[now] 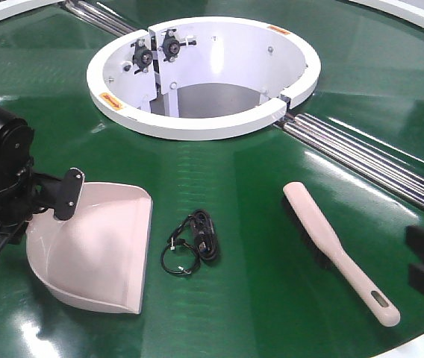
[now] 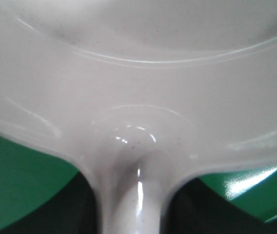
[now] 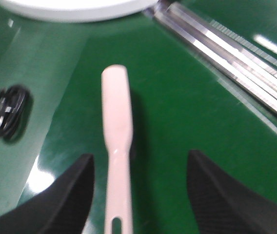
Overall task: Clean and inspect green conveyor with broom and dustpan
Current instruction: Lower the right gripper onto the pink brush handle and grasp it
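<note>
Left jaws: the left gripper has them closed in on the dustpan, a dark finger lying against each side of its handle where it meets the scoop.
Right jaws: the right gripper has them spread wide and holding nothing. They hang in the air to the right of the broom, and the handle sits nearer the left finger.
Dustpan: near left on the bench, mouth facing right. The left arm covers its handle in the front view.
Broom: near right on the bench, lying slantwise with its bristles down. Its head points far and left, and its slotted handle end points near and right, lower than the right gripper.
Cable: a black coiled bundle lying between dustpan and broom, apart from both.
Bench: the glossy dark green conveyor belt, which carries everything here.
Rails: steel bars running across the belt on the far right, beyond the broom.
Ring: a white round housing at far centre, well apart from the tools.
</note>
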You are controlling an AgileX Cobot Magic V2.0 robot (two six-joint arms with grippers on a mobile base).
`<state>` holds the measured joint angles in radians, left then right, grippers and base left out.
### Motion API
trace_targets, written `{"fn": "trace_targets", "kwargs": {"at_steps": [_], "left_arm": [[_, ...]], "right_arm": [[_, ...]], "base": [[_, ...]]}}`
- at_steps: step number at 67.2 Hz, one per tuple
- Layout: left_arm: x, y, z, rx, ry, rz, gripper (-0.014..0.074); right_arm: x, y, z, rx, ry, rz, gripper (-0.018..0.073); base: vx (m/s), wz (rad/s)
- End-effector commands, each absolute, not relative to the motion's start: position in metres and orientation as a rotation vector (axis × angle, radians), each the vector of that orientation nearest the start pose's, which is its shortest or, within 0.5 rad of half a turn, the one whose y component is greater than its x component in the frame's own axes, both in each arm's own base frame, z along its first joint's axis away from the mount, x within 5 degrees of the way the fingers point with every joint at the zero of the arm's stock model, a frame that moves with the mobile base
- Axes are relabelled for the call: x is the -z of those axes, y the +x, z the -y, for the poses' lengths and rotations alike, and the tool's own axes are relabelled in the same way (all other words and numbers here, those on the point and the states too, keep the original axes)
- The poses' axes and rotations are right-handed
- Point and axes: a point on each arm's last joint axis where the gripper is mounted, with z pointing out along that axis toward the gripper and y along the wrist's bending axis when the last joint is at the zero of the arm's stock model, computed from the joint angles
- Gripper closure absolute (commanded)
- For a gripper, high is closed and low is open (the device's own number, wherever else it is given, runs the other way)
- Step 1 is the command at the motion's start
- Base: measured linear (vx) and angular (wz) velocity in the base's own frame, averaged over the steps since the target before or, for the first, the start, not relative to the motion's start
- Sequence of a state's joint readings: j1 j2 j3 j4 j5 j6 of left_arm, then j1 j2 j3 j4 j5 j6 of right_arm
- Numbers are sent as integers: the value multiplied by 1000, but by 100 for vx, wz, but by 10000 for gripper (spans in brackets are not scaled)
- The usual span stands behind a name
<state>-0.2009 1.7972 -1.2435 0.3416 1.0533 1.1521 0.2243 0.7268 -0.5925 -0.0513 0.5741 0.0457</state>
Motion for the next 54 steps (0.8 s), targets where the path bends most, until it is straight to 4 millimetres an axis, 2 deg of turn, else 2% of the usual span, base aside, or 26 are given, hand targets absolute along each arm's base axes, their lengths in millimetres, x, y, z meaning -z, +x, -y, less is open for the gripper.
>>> {"fn": "trace_targets", "kwargs": {"at_steps": [1,13,28,43,54], "left_arm": [[-231,339,42,-532,2185,-2296,603],[-231,338,42,-532,2186,-2297,603],[-231,338,42,-532,2186,-2297,603],[-231,338,42,-532,2186,-2297,603],[-231,338,42,-532,2186,-2297,603]], "right_arm": [[-311,153,-39,-107,-294,-2204,86],[-319,181,-53,-115,-321,-2446,86],[-322,220,-66,-71,-402,-2623,86],[-298,259,-77,-21,-502,-2801,86],[-276,276,-80,29,-523,-2904,78]], "base": [[0,0],[0,0],[0,0],[0,0],[0,0]]}}
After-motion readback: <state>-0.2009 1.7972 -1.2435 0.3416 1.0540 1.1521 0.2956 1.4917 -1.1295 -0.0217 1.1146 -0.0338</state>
